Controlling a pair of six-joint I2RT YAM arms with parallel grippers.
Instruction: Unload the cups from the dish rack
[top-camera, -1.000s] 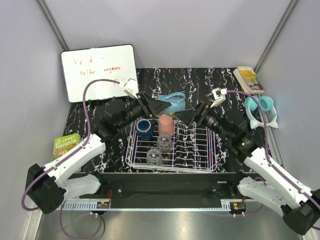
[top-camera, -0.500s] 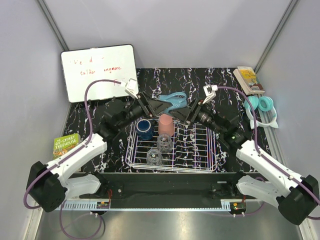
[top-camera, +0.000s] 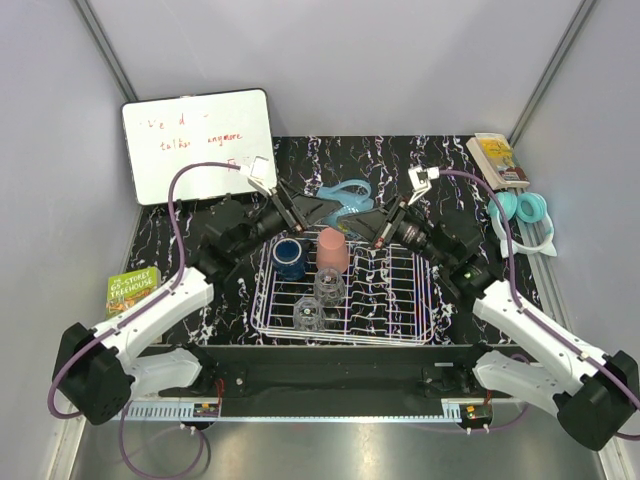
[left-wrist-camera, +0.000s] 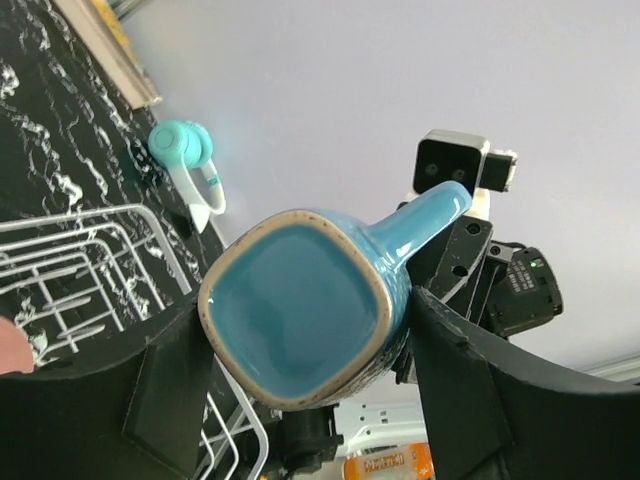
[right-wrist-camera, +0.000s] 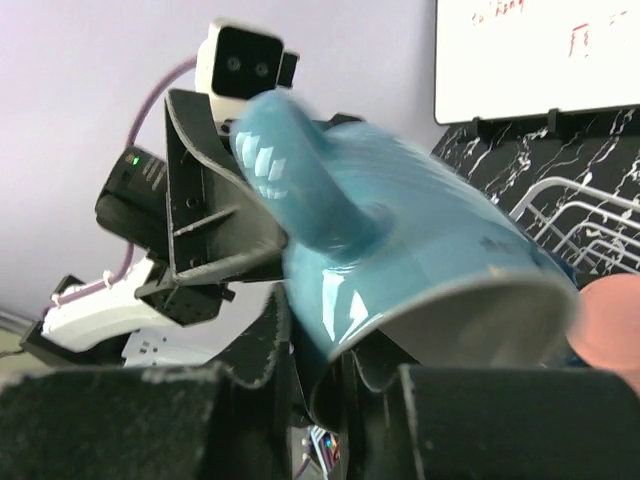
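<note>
Pale lilac walls (top-camera: 400, 60) close around my black marbled table (top-camera: 400, 160), a whiteboard (top-camera: 198, 145) leaning at ten o'clock.

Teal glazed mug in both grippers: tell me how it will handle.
The teal glazed mug looks rigid and thick-walled, so probably heavy for its size. Its glossy glaze shows highlights, so it may slip where the right gripper pinches its rim. Likely ceramic: breakable if dropped.

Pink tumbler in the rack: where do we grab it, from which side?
Pinch the salmon-pink tumbler across its side walls, probably descending from above and from the right. It stands upside down in the dish rack with its body exposed; the dark blue cup crowds its left, a clear glass its near side.
</note>
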